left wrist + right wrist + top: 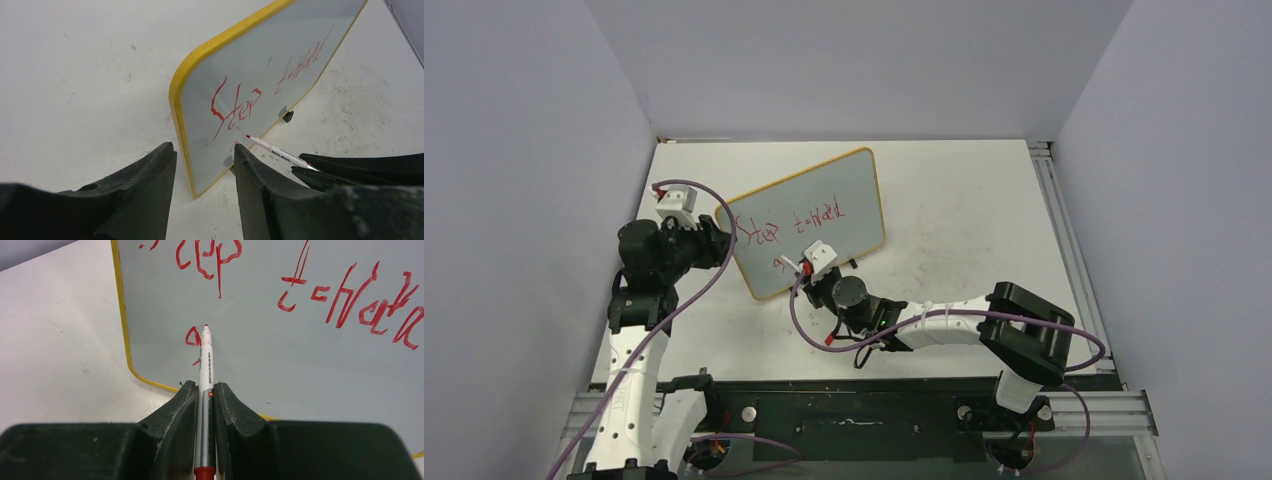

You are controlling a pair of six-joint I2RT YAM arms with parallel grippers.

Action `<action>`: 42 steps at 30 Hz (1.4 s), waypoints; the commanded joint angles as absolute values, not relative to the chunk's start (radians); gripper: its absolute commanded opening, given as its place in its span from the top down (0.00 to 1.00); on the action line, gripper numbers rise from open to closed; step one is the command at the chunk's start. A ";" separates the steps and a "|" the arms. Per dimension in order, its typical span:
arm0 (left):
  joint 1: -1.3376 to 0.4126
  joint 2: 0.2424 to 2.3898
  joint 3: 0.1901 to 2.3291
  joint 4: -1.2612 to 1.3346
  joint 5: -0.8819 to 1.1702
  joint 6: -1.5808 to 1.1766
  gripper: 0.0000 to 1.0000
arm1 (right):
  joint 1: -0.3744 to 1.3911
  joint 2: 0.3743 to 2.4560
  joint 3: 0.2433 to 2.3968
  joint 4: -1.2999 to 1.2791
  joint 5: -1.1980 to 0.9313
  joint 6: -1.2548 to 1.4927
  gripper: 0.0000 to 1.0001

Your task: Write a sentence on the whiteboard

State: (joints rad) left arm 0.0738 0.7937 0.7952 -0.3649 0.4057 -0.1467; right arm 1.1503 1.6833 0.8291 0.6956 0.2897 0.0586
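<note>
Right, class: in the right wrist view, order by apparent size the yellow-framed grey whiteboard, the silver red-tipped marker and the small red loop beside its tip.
1. yellow-framed grey whiteboard
2. silver red-tipped marker
3. small red loop

Writing surface: the whiteboard (854,238), which carries the sentence (240,106) in red handwritten marker script.
Upper line, toward the whiteboard's left edge: "Step", with a tall slanted S and a long tail on the p.
Upper line, toward the whiteboard's right edge: roughly "toward"; the t is clear, while the last letters are uneven and harder to tell.
Lower line, under "Step" near the whiteboard's bottom edge: one small closed loop with a short tail, perhaps a "g" or an "a"; cannot tell which.
Marker (206,370), tip at the whiteboard beside that loop: tiny dark print along the white barrel and a small red mark below it, both too small to read.
</note>
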 commanded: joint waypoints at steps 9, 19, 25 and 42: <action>0.170 0.888 0.804 -0.242 0.564 -0.205 0.51 | 1.134 1.687 0.842 0.743 0.270 0.067 0.95; 0.179 0.949 0.811 -0.212 0.610 -0.209 0.53 | 1.131 1.711 0.857 0.736 0.261 0.068 0.95; 0.178 0.966 0.808 -0.206 0.616 -0.210 0.56 | 1.129 1.726 0.868 0.733 0.262 0.072 0.95; 0.179 0.974 0.804 -0.208 0.616 -0.209 0.66 | 1.126 1.704 0.837 0.738 0.325 0.089 0.95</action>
